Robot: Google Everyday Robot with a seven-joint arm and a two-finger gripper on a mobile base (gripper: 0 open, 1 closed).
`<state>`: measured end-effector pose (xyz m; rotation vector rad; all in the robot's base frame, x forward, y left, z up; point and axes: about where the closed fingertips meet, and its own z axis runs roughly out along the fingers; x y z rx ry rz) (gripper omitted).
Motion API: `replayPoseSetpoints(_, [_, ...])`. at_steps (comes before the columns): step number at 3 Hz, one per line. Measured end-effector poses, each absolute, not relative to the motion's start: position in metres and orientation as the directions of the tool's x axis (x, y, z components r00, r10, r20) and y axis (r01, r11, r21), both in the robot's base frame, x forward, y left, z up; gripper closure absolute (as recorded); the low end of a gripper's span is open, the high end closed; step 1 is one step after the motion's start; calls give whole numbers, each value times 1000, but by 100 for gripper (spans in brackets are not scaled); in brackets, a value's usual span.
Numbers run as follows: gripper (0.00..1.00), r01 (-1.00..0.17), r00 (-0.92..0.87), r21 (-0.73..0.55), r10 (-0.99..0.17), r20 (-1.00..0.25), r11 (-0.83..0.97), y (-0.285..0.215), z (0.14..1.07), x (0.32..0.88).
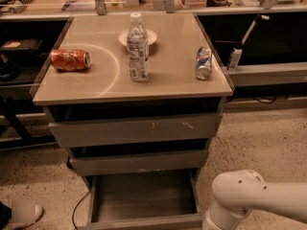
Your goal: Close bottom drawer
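The bottom drawer [144, 198] of the grey cabinet is pulled out, its shallow empty box open to view and its front edge [144, 223] at the bottom of the picture. Above it are the mid-width drawer front [139, 162] and the wide top drawer front [136, 128] with white scratches. My white arm [254, 198] comes in at the lower right, beside the drawer's right front corner. The gripper itself is below the picture's edge and out of view.
On the cabinet top [96, 87] lie a crushed orange can [70, 60], a water bottle [138, 49] standing, a white bowl [139, 35] behind it and a blue-white can [204, 63]. Dark shelving flanks both sides. A cable [76, 210] lies on the speckled floor at left.
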<state>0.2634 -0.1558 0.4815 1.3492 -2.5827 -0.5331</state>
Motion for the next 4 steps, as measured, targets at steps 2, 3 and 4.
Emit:
replayPoseSetpoints(2, [100,-658,-692,470,-718,-69,589,-147,390,257])
replayPoseSetpoints(3, [100,-559,-780,533,-620,-80,635,-158,335,252])
replayPoseSetpoints(4, [100,-468,-823,609,-567,-38,640,-157,286,240])
